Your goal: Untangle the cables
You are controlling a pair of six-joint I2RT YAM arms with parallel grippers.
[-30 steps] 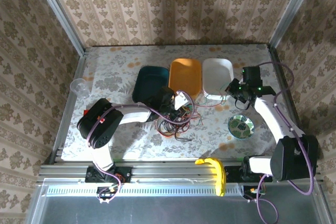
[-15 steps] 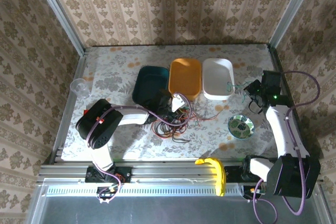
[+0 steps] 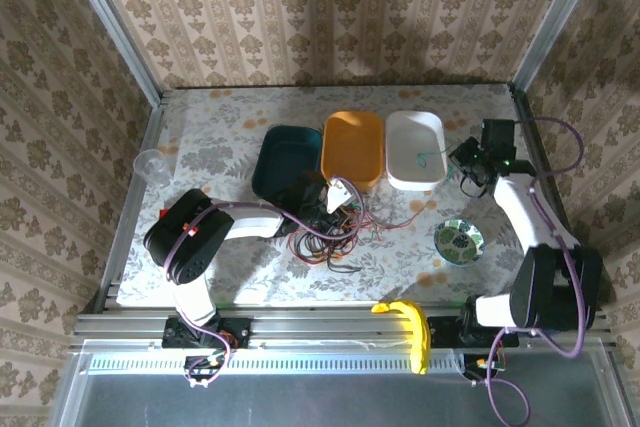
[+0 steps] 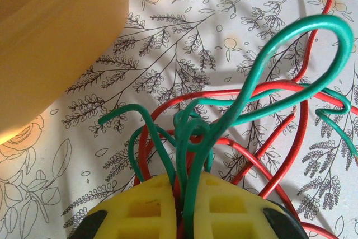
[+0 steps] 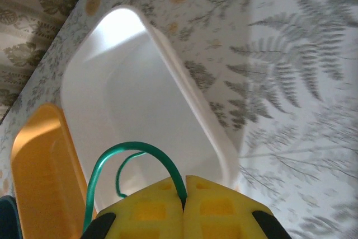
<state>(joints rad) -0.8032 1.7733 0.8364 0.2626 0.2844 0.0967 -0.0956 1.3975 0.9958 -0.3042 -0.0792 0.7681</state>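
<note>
The cables (image 3: 335, 235) lie in a loose tangle of black, red and green loops on the flowered surface (image 3: 220, 137), just in front of the dark teal tray (image 3: 280, 152) and the orange tray (image 3: 352, 137). The left hand (image 3: 338, 195) is at the far edge of this tangle, near the front rim of the orange tray. In the left wrist view its yellow fingers (image 4: 140, 211) are pressed together on a bundle of cables. Green strands (image 4: 254, 76) and red strands (image 4: 268, 85) come out from between them and spread in loops over the surface, and one green loop rises higher than the others.

The right hand (image 3: 460, 159) is well apart from the tangle, beside the right edge of the white tray (image 3: 415, 132). In the right wrist view its fingers (image 5: 218, 202) are closed on one green cable (image 5: 137, 146). This cable makes a narrow arch from the fingertips out over the inside of the white tray. I cannot tell if it touches the tray.

A small patterned dish (image 3: 458, 239) stands on the surface in front of the right hand. A clear cup (image 3: 152, 165) stands near the left edge.
</note>
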